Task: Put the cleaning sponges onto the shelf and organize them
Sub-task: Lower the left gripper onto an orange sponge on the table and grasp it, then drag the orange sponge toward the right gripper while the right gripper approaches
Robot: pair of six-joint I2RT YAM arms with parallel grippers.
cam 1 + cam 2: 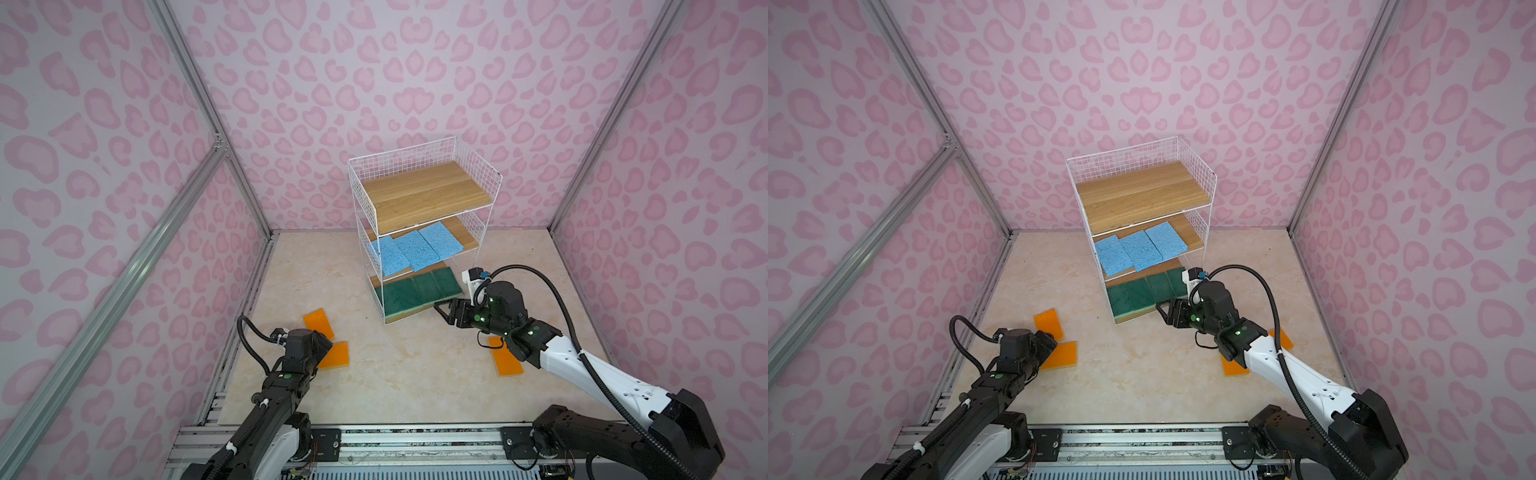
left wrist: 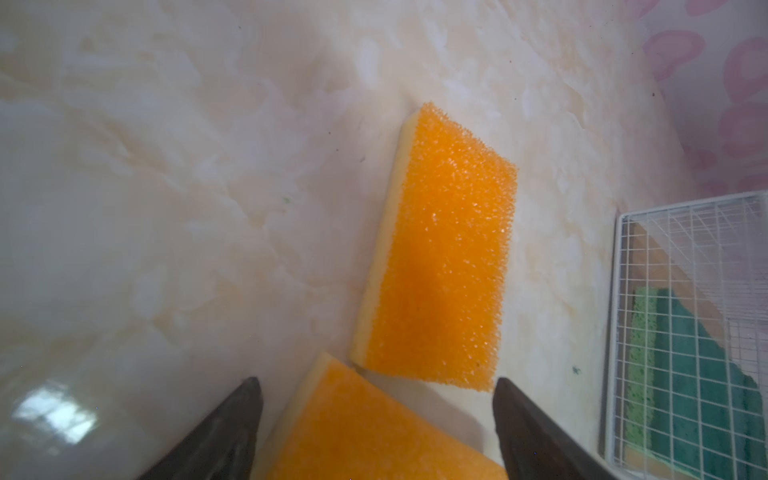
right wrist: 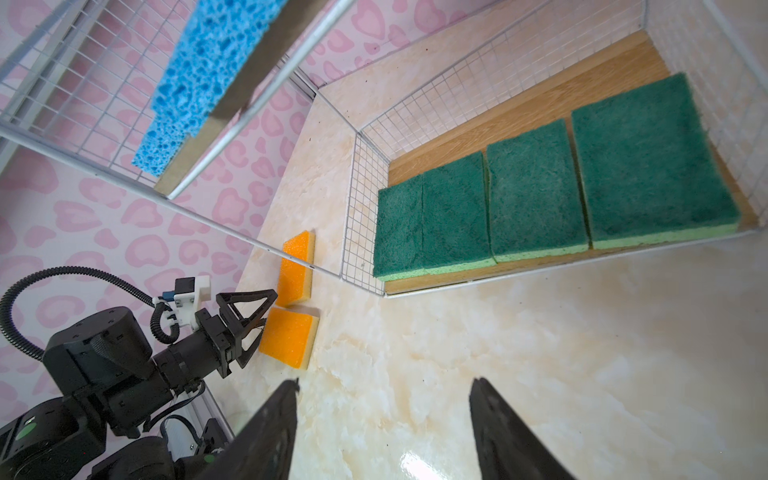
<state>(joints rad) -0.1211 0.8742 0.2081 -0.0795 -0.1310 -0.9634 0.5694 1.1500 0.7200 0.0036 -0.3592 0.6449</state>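
The shelf [image 1: 477, 166] stands towards the back of the pale marbled surface [image 1: 395, 374], close to the pink wall. Its bottom tier holds four green sponges [image 1: 419, 291], flat and dark side up, packed edge to edge in a row along the front of the board. The middle tier holds three blue sponges [image 1: 415, 249], also flat and side by side, their front ends poking a little past the board's edge. The top board [image 1: 424, 191] shows only wood grain.

Out on the surface, left of the shelf, two orange sponges lie flat with their corners nearly meeting: the farther orange sponge [image 1: 319, 322] and the nearer orange sponge [image 1: 336, 355]. The left end effector [image 2: 374, 380] hangs over the nearer one, jaws spread wide, a finger on either side of its end, gripping nothing. Whether the fingertips touch the sponge I cannot tell.

The right end effector [image 3: 385, 380] is raised well above the surface, just in front of the bottom tier's right front corner, jaws apart with only bare surface between them. A third orange sponge [image 1: 505, 359] lies partly hidden under the right arm.
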